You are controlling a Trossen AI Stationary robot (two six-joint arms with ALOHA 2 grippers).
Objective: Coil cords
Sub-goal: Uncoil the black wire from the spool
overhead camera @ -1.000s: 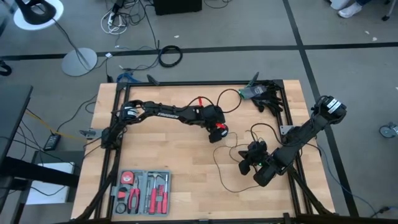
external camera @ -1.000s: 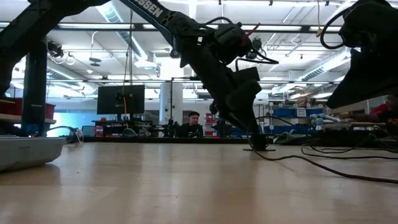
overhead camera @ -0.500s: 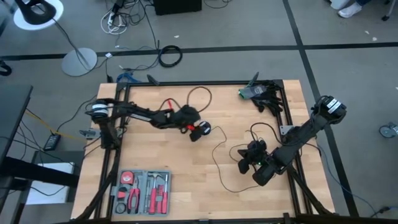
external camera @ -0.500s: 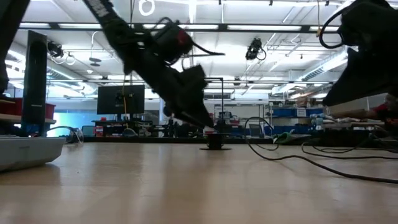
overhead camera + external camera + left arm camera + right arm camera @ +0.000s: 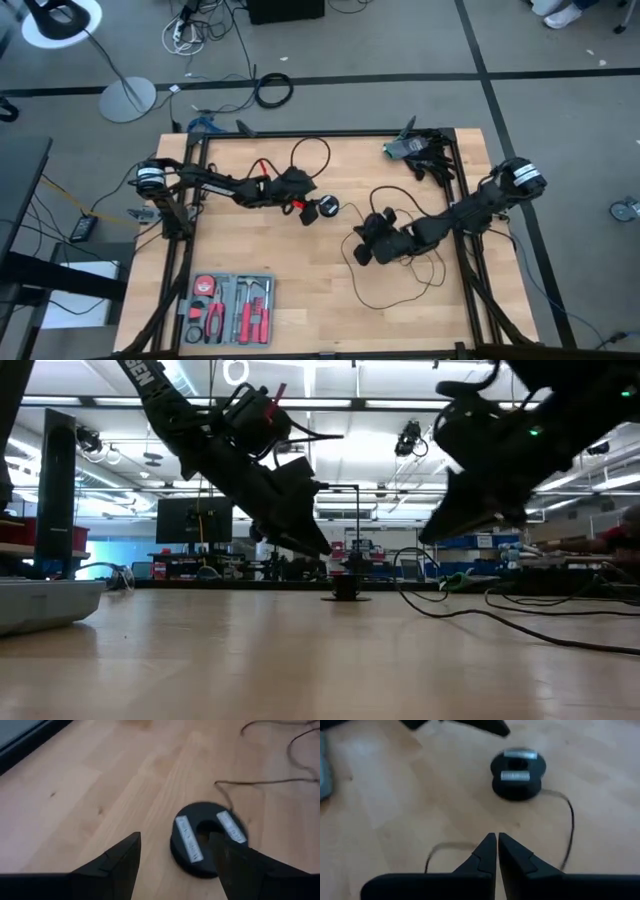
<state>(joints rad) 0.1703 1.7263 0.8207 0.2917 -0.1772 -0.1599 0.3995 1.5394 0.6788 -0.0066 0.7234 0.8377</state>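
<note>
The round black puck (image 5: pixel 325 207) lies flat on the table left of the middle; it also shows in the low view (image 5: pixel 345 589). Its thin black cord (image 5: pixel 520 622) trails slack over the table toward the right. My left gripper (image 5: pixel 303 198) is open just left of the puck (image 5: pixel 207 840), its fingers either side of the puck's near rim; I cannot tell whether they touch it. My right gripper (image 5: pixel 362 248) is shut and empty, raised above the table (image 5: pixel 440 538) right of the puck (image 5: pixel 517 772), with cord (image 5: pixel 571 822) below it.
A tool tray (image 5: pixel 230 308) with red-handled pliers sits at the near left. A pair of black and grey-green work gloves lies at the far right corner. Bare wood lies between the puck and the tool tray.
My left gripper has gone toward the table's left edge, and the puck has slid with it from the middle, the cord trailing behind. The gripper now stands a little back from the puck. My right gripper has gone left toward the puck.
</note>
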